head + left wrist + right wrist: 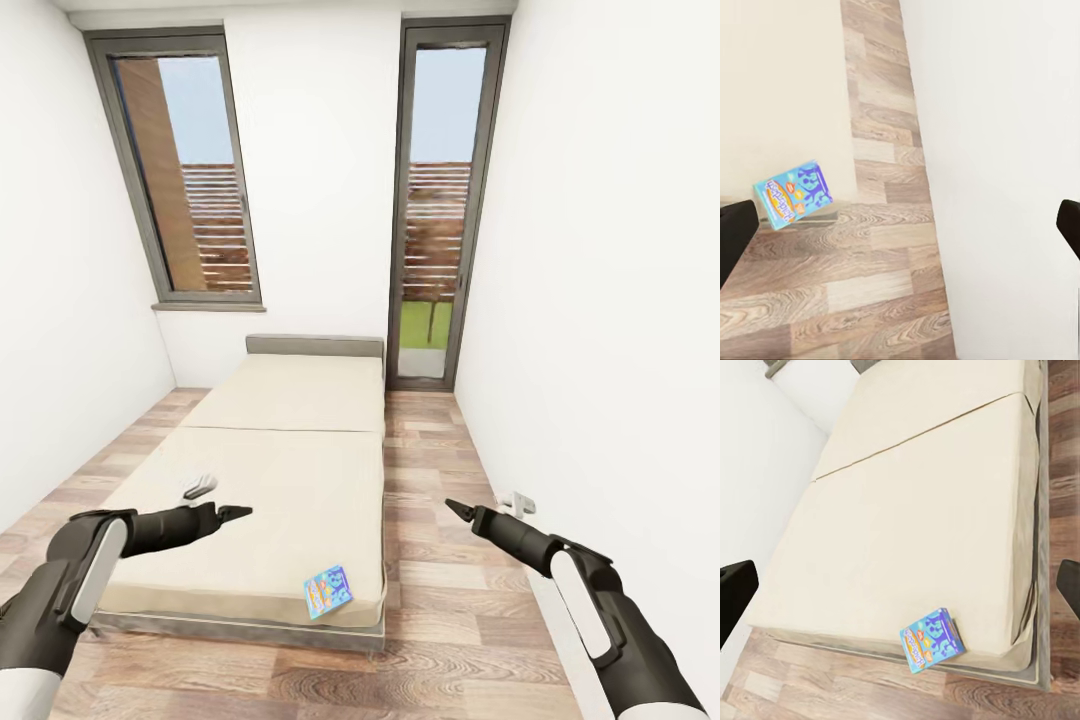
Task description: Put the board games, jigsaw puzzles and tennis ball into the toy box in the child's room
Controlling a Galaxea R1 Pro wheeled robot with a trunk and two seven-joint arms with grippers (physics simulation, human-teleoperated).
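A light-blue board game (pixel 328 592) with cartoon pictures lies on the cream bed (pixel 290 460) at its near right corner, partly over the edge. It is also in the left wrist view (pixel 793 193) and the right wrist view (pixel 932 640). A small pale part of my left arm's wrist shows over the bed's left side. My left gripper (pixel 238 513) hovers open over the bed's near left part. My right gripper (pixel 458 509) hangs open above the floor to the right of the bed. Both are empty. The table and toy box are out of view.
A strip of wood-plank floor (pixel 430 520) runs between the bed and the white right wall (pixel 600 350). That wall is bare. A window (pixel 190 180) and a glass door (pixel 435 210) are at the far end.
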